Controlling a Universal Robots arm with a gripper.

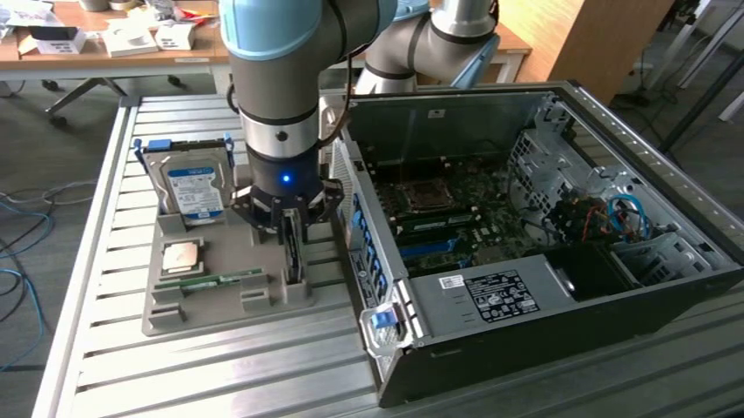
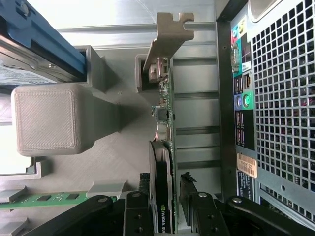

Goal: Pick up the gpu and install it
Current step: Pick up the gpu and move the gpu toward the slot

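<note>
The gpu (image 1: pixel 293 263) stands on edge in a slot of the grey holder tray (image 1: pixel 204 315), just beside the open computer case (image 1: pixel 524 296). In the wrist view the gpu (image 2: pixel 165 110) is a thin green board with a silver bracket (image 2: pixel 166 42) at its far end and a black cooler near the fingers. My gripper (image 1: pixel 291 237) is lowered straight over the card. Its black fingers (image 2: pixel 138 211) straddle the card, one on each side, gripper (image 2: pixel 165 199) closed onto it. The card still sits in its slot.
On the tray are a hard drive (image 1: pixel 192 187) in a blue frame, a CPU (image 1: pixel 180 255) and a green memory stick (image 1: pixel 209 281). The case's motherboard (image 1: pixel 442 209) lies exposed. The case's perforated rear panel (image 2: pixel 275 98) is close beside the card.
</note>
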